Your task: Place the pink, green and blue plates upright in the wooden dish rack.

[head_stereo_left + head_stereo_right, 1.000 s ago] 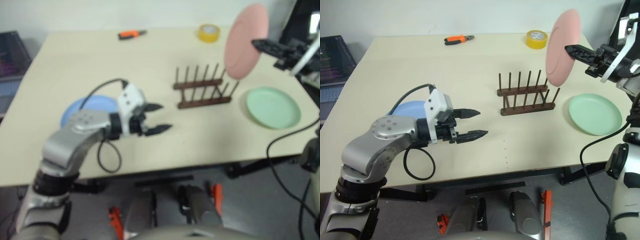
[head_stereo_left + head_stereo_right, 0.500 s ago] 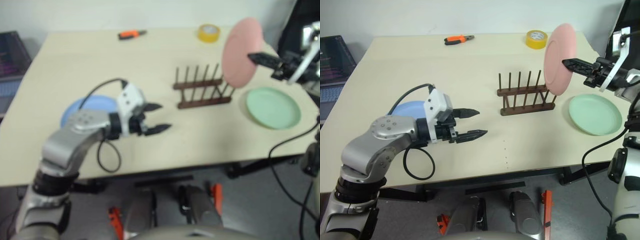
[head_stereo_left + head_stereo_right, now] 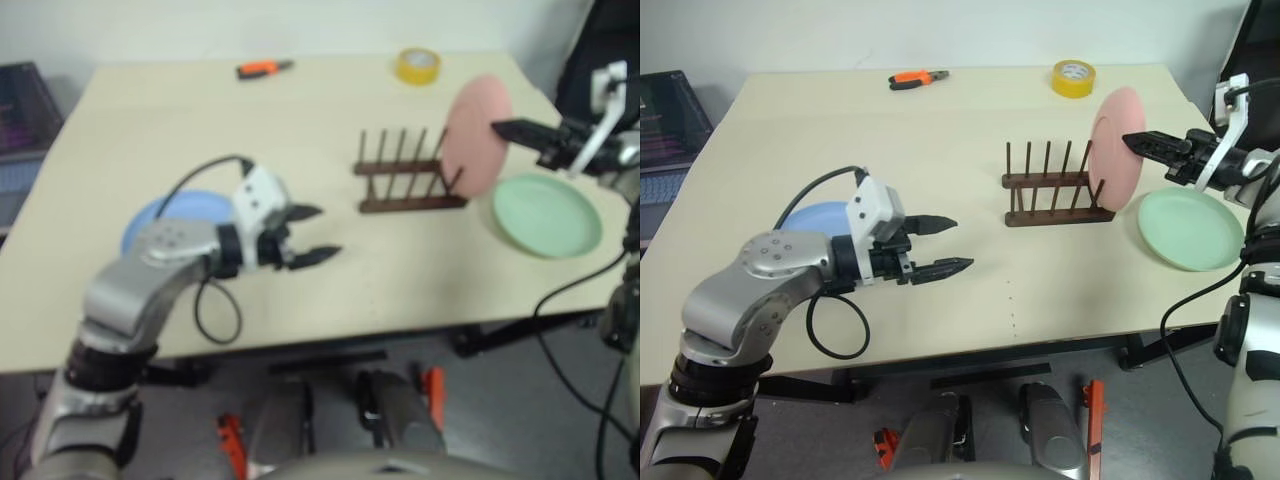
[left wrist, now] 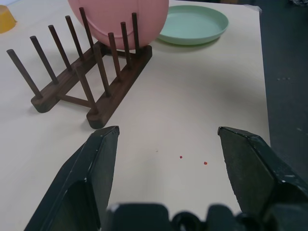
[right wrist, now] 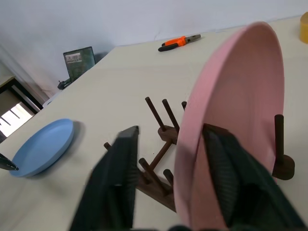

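Observation:
The pink plate [image 3: 1115, 150] stands nearly upright in the right end of the wooden dish rack [image 3: 1050, 195], leaning between its pegs. My right gripper [image 3: 1132, 142] is open, its fingers [image 5: 118, 183] straddling the plate's upper rim with a gap showing on one side. Flat on the table to the right of the rack lies the green plate [image 3: 1190, 230]. The blue plate [image 3: 820, 217] lies flat at the left, partly behind my left arm. My left gripper [image 3: 962, 243] hovers open and empty over the table, pointing toward the rack [image 4: 91, 72].
A yellow tape roll [image 3: 1073, 78] and orange pliers [image 3: 915, 77] lie at the table's far side. A dark laptop [image 3: 665, 120] sits off the left edge. A black cable [image 3: 835, 330] loops from my left wrist.
My right gripper has lowered the pink plate from the air into the rack's right end and opened its fingers. The left arm has not moved.

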You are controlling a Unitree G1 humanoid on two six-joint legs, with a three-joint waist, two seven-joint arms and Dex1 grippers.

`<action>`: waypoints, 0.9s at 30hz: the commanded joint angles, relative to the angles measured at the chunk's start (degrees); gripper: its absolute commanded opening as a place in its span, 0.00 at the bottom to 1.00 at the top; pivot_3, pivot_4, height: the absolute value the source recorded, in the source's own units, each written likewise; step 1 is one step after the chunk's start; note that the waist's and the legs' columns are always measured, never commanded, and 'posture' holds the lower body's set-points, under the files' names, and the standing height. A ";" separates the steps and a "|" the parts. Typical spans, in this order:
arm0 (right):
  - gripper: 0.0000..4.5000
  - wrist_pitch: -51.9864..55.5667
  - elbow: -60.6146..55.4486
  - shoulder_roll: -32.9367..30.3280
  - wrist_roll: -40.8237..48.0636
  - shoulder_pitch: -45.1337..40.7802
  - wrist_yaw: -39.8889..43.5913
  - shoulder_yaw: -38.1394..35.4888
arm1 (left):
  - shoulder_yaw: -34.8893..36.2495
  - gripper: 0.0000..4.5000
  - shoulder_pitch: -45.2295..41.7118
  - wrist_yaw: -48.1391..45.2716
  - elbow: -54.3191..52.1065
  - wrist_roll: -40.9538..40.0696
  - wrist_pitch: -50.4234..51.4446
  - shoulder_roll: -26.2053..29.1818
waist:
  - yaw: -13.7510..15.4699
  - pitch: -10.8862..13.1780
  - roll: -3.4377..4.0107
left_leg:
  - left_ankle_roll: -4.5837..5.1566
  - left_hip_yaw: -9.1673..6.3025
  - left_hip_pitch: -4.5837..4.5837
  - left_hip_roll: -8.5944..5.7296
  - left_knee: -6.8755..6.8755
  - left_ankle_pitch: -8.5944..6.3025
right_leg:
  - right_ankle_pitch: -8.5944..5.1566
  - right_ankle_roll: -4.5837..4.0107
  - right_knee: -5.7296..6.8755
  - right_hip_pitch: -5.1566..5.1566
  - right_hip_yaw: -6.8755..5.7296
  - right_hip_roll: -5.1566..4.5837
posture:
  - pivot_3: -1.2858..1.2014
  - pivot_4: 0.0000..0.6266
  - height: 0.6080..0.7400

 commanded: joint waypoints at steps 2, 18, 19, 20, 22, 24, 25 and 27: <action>0.87 -3.31 -1.81 -0.64 -0.38 -1.22 0.23 -0.99 | 1.59 0.81 -0.49 0.10 -1.51 -0.15 -0.39 0.40 | 0.00 0.00 0.00 | 0.00 0.01 0.00 0.00 0.01 0.00 | 0.00 0.00 -0.01 0.00 0.01 0.00 | 0.52 0.24 1.00; 0.87 -1.03 -32.56 -11.33 2.40 2.40 0.41 -2.36 | 12.57 0.81 -1.65 -0.49 5.69 -0.74 -0.15 7.00 | -0.11 0.12 0.07 | -0.01 -0.03 0.01 0.03 -0.07 -0.01 | -0.23 -0.35 -0.01 -0.03 -0.03 0.00 | 0.52 0.24 1.00; 0.87 0.76 -35.80 -10.91 4.51 3.03 0.61 -2.74 | 14.21 0.81 -1.84 -0.35 7.19 -0.37 0.15 8.38 | -0.12 0.12 0.07 | -0.01 -0.04 0.03 0.03 -0.07 -0.01 | -0.23 -0.35 0.01 -0.03 -0.04 0.00 | 0.52 0.24 1.00; 0.87 2.24 -38.96 -10.30 6.45 3.82 0.68 -2.83 | 15.98 0.81 -2.05 -0.12 9.18 0.24 0.33 9.88 | -0.11 0.12 0.07 | -0.01 -0.06 0.05 0.04 -0.07 -0.01 | -0.24 -0.36 0.01 -0.02 -0.06 0.01 | 0.52 0.24 1.00; 0.87 4.19 -43.42 -9.38 8.84 5.31 0.36 -2.63 | 18.38 0.81 -2.62 0.62 12.45 1.04 0.74 12.01 | -0.13 0.13 0.07 | -0.01 -0.08 0.05 0.05 -0.08 -0.01 | -0.25 -0.37 0.00 -0.02 -0.08 0.01 | 0.52 0.24 1.00; 0.87 4.95 -47.18 -6.55 9.08 7.95 -1.78 -0.14 | 19.91 0.81 -3.42 3.13 19.47 4.98 -0.21 15.55 | -0.10 0.11 0.01 | -0.01 -0.11 0.06 0.05 -0.08 -0.01 | -0.25 -0.37 -0.02 0.01 -0.11 0.00 | 0.52 0.24 1.00; 0.87 4.95 -48.58 -5.18 8.80 9.19 -2.71 1.19 | 20.34 0.81 -3.56 3.83 21.94 6.21 -0.61 16.71 | -0.13 0.11 -0.01 | -0.01 -0.11 0.07 0.06 -0.08 -0.01 | -0.25 -0.37 -0.02 0.01 -0.11 0.00 | 0.52 0.24 1.00; 0.87 5.28 -51.56 -2.61 8.40 11.39 -3.88 4.13 | 21.18 0.81 -3.01 3.93 23.18 6.10 0.06 17.48 | -0.15 0.11 -0.02 | -0.01 -0.04 0.08 0.07 -0.07 -0.01 | -0.24 -0.35 -0.02 0.01 -0.10 -0.04 | 0.52 0.24 1.00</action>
